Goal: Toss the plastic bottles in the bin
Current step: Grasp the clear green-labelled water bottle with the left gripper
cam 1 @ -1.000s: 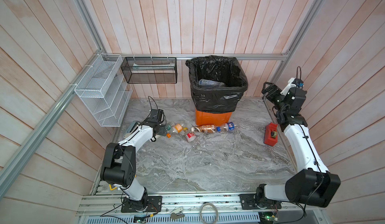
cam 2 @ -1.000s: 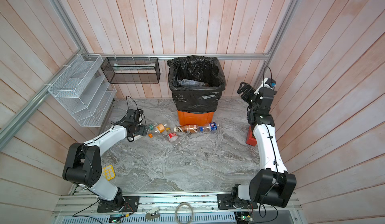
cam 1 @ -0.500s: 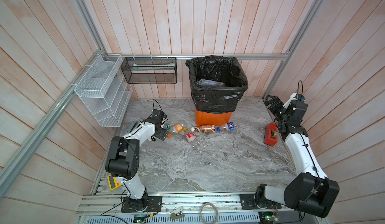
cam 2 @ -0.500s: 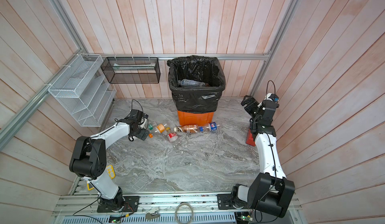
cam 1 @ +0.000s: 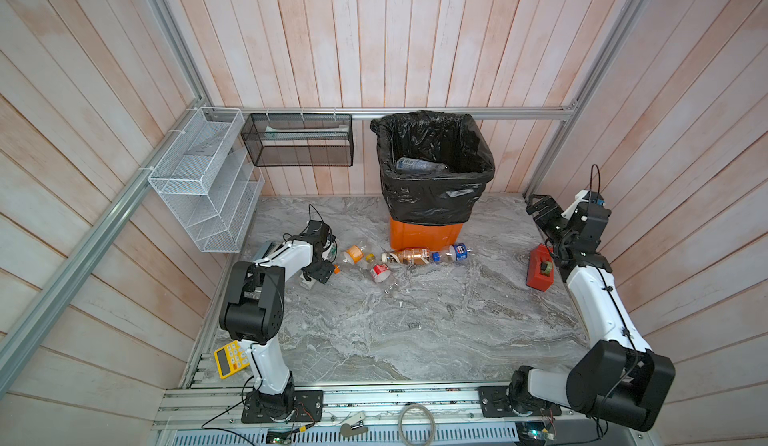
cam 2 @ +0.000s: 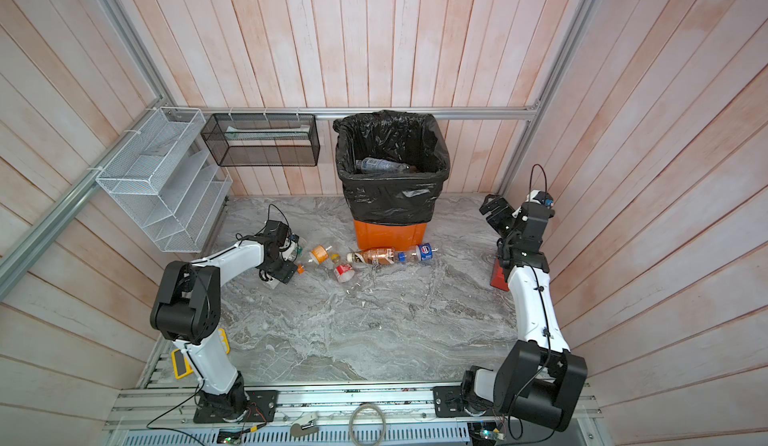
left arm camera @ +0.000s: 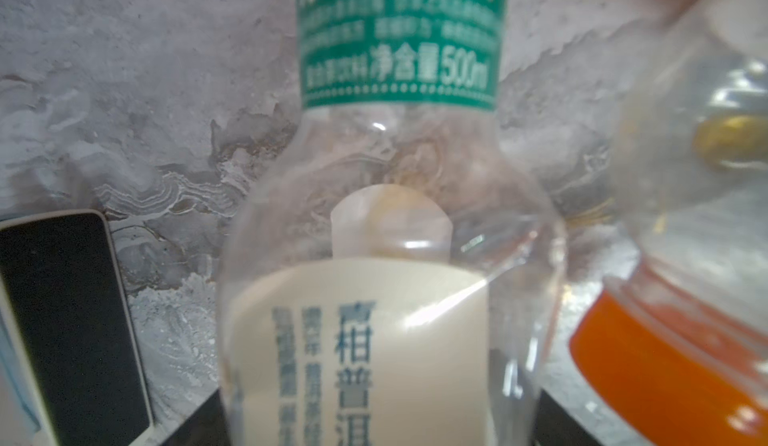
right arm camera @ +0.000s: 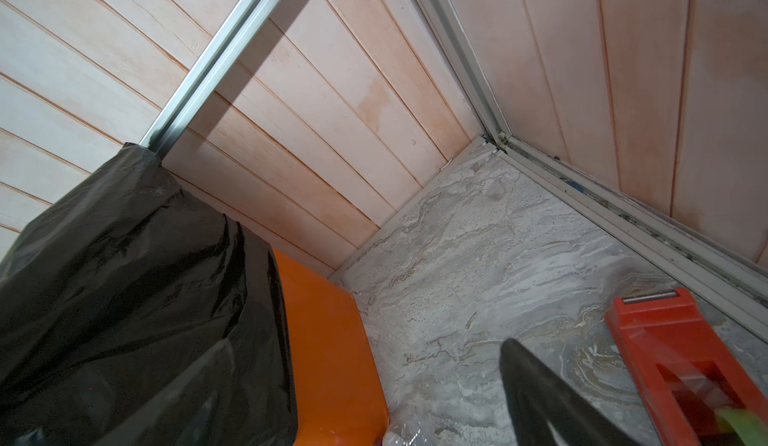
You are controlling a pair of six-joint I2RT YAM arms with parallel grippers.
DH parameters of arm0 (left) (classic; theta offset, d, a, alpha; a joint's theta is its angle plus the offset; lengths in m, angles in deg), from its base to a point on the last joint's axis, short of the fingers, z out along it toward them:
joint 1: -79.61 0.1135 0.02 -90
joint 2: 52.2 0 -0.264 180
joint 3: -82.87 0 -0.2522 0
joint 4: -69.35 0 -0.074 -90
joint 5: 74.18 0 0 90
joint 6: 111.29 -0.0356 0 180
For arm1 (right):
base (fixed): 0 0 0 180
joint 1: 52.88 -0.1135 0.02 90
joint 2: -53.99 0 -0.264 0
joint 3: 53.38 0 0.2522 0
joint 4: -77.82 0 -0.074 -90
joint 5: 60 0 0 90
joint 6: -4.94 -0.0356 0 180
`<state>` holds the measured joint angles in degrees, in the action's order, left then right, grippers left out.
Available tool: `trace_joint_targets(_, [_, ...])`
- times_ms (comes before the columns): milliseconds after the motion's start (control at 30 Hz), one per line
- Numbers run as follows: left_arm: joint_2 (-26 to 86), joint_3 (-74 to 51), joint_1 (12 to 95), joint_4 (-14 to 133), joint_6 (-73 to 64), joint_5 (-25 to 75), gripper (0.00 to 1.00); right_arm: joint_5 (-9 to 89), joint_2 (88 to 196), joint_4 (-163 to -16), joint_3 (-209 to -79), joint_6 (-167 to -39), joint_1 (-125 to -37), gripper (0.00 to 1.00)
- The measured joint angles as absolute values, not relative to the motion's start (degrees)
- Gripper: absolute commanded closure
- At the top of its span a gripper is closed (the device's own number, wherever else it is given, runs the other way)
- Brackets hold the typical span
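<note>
- Plastic, clear, with a cream label: the bottle [left arm camera: 357, 340] I want lies on its side on the worktop [cam 1: 415, 332], at the left end of the loose row in front of the bin [cam 1: 424, 234].
- My left fingers [cam 1: 322, 273] sit low on either side of its body, I judge so as to squeeze across the width. Whether they press it yet I cannot tell.
- A green label wraps the bottle's narrower part and an orange-capped bottle [left arm camera: 648, 361] is close beside, so a neighbour may get nudged.
- Other thrown bottles [cam 1: 419, 165] rest inside the bin's black bag [cam 1: 436, 199].
- My right fingers [right arm camera: 536, 394] stand wide and empty beside the bin, near the red tape dispenser [cam 1: 540, 267]. I think they are parked out of the way.
- A second ago my left fingers were spread wider, and they have since narrowed around the bottle. My right arm has sunk lower. The row looks unmoved.
</note>
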<state>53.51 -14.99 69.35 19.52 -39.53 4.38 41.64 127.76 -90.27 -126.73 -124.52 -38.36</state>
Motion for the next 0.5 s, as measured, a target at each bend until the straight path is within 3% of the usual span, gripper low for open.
trace_joint_targets(300, [52.0,-14.9,70.2,18.7,-37.0,7.1,0.38,41.9,128.0,-90.4,-124.9,-124.5,-38.2,0.01])
trace_joint_targets(500, [44.6,-14.8,72.5,19.1,-33.6,10.7,0.49,42.0,128.0,-90.4,-124.4,-124.5,-38.2,0.01])
